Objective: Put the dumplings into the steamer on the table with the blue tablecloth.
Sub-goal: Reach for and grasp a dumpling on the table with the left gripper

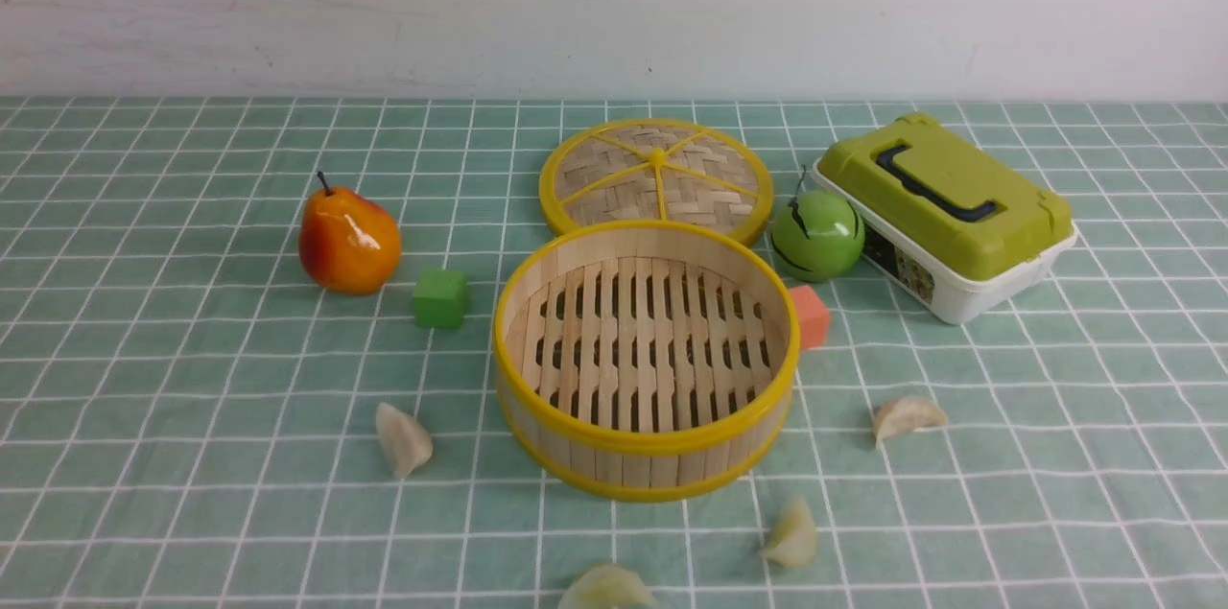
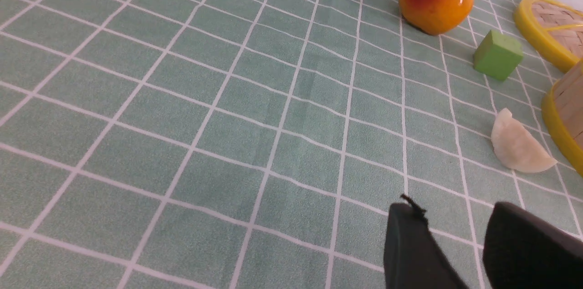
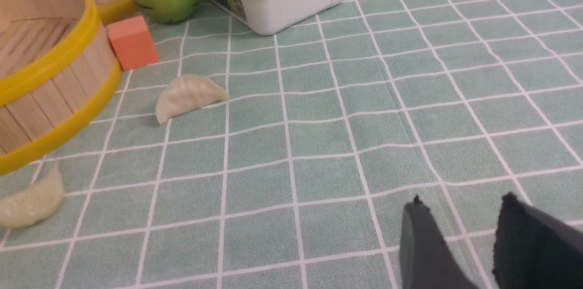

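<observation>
dumplings [image 1: 403, 439] lie on the tablecloth [image 1: 192, 350] around the empty steamer [image 1: 645, 444]; likely light, slick, soft, best pinched across the plump middle; left gripper [image 2: 453, 209] and right gripper [image 3: 462, 202] both gape, holding nothing.

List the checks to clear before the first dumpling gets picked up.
1. steamer uncovered and empty: ok. Its lid lies behind it.
2. Four dumplings located, all outside the steamer: ok. There is the left dumpling, the right dumpling, the near dumpling and the edge dumpling.
3. left gripper free: ok. Its jaws are apart with nothing between them.
4. right gripper free: ok. Its jaws are apart with nothing between them.
5. left dumpling clear of clutter: ok. The green cube stands farther back, apart from it.
6. edge dumpling fully in view: not ok. The front view's bottom edge cuts it off.
</observation>
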